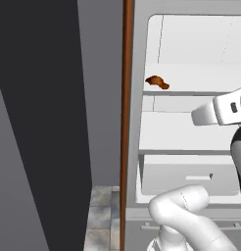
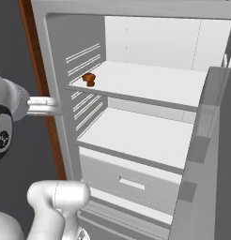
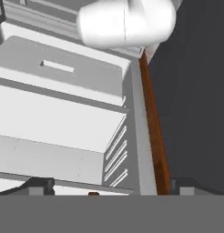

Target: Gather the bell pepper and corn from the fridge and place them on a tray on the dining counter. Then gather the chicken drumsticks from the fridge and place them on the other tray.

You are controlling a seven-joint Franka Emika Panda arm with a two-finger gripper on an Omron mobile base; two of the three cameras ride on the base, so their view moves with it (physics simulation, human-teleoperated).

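While the fridge [image 2: 136, 117] stands open, one chicken drumstick [image 1: 157, 83] is seen on the upper shelf [image 2: 150, 84], at its front left corner. The tool [image 3: 109, 193] is held spread and empty — well out in front of that corner. The drumstick's long axis is judged to run slantwise to the shelf's front edge.

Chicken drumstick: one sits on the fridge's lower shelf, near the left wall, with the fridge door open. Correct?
Not quite. The chicken drumstick lies on the upper shelf of the fridge, near the left wall; the right base view shows it. The door is open.
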